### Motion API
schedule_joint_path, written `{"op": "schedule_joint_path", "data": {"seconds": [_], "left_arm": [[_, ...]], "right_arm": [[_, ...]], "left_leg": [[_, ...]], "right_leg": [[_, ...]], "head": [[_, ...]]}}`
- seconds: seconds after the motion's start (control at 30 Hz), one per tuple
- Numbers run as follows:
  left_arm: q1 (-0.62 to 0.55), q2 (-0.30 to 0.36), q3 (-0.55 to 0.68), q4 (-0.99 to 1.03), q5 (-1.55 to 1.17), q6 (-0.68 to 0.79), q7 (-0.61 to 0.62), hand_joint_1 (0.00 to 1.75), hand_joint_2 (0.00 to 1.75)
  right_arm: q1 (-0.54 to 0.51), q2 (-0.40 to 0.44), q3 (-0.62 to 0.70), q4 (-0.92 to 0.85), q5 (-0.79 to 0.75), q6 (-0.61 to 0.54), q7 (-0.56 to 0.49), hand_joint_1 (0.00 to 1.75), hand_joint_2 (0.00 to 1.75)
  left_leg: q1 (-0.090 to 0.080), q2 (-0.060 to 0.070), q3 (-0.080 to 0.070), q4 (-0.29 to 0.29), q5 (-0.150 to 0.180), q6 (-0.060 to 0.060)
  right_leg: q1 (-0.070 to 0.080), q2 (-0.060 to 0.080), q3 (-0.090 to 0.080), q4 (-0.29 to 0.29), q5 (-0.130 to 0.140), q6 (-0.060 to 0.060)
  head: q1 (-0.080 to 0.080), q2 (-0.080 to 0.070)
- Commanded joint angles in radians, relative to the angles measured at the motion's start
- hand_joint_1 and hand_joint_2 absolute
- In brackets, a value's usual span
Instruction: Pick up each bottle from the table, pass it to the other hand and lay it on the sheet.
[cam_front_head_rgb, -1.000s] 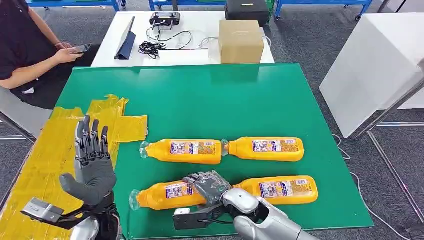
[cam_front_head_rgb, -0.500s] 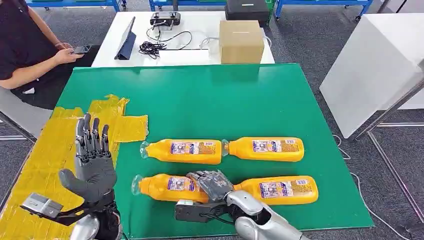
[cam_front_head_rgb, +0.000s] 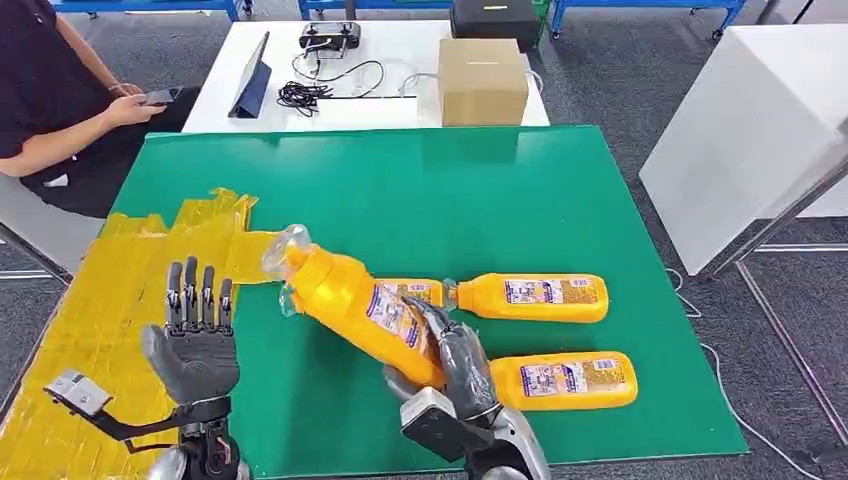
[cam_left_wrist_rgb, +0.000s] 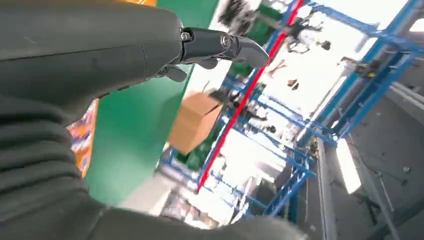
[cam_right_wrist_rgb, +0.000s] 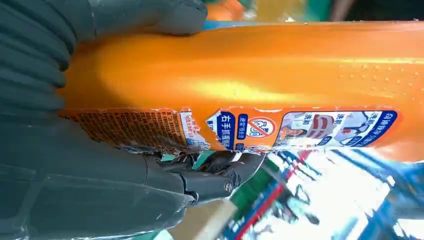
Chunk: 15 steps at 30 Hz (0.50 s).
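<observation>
My right hand grips an orange bottle around its lower body and holds it tilted above the green table, clear cap end up and toward the left. The right wrist view shows that bottle with its label, fingers wrapped under it. My left hand stands upright with fingers apart, holding nothing, left of the raised bottle. Three more orange bottles lie on the table: one partly behind the lifted one, one to its right, one nearer. The yellow sheet covers the table's left part.
A cardboard box, a tablet and cables sit on the white table beyond. A person sits at the far left holding a phone. A white cabinet stands at the right.
My right hand has lifted the near-left bottle off the table and tilted it, cap end rising toward the left. The left hand has dropped slightly and stays spread.
</observation>
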Motion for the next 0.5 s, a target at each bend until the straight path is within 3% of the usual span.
{"op": "schedule_joint_path", "data": {"seconds": [0.03,0.3,0.5], "left_arm": [[-0.027,0.030,-0.002,0.112,0.063,-0.063,0.038,0.00,1.75],[-0.047,0.072,-0.075,0.142,0.060,-0.168,0.091,0.00,1.75],[-0.073,0.103,-0.140,0.166,-0.012,-0.278,0.105,0.00,1.75]], "right_arm": [[-0.036,0.023,-0.040,0.001,-0.029,-0.011,-0.018,1.75,1.75],[-0.094,0.053,-0.040,0.081,-0.008,-0.027,0.001,1.75,1.75],[-0.196,0.084,0.023,0.197,0.023,0.089,0.078,1.75,1.75]], "left_leg": [[0.000,0.001,0.002,-0.001,0.000,0.000],[-0.001,0.001,0.002,-0.001,0.000,0.000],[0.000,0.003,0.003,-0.002,0.001,-0.001]], "right_leg": [[0.000,0.001,0.002,-0.001,0.000,0.000],[-0.001,0.001,0.002,-0.001,0.000,0.000],[0.000,0.002,0.003,-0.002,0.001,0.000]], "head": [[0.000,0.000],[0.000,0.000],[0.000,0.000]]}}
